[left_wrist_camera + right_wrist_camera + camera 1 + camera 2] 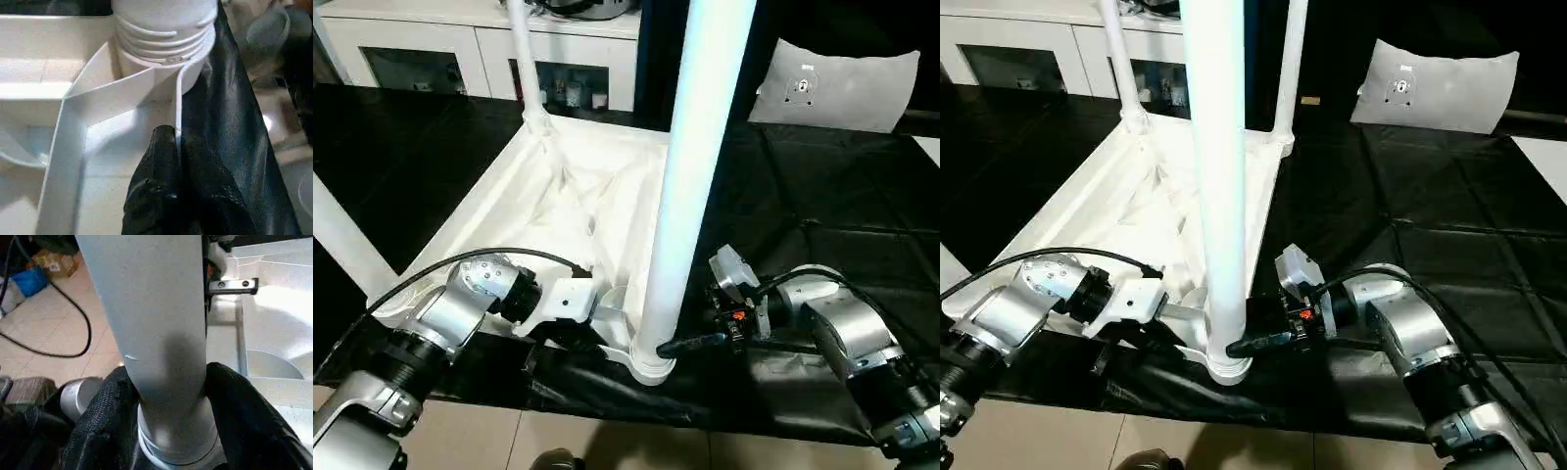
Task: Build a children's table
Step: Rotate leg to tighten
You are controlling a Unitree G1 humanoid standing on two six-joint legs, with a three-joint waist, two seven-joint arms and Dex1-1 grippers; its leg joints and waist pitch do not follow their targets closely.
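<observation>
The white children's table (558,196) lies upside down on a black sheet (822,196) on the work table, its legs pointing up. My left tool (168,161) is pressed together on the thin rim of the top just beside the near corner socket (651,367), so the top seems pinned against turning. My right tool (171,396) has its fingers either side of the near leg (690,166) low on the tube, touching it, probably to seat it in that socket
</observation>
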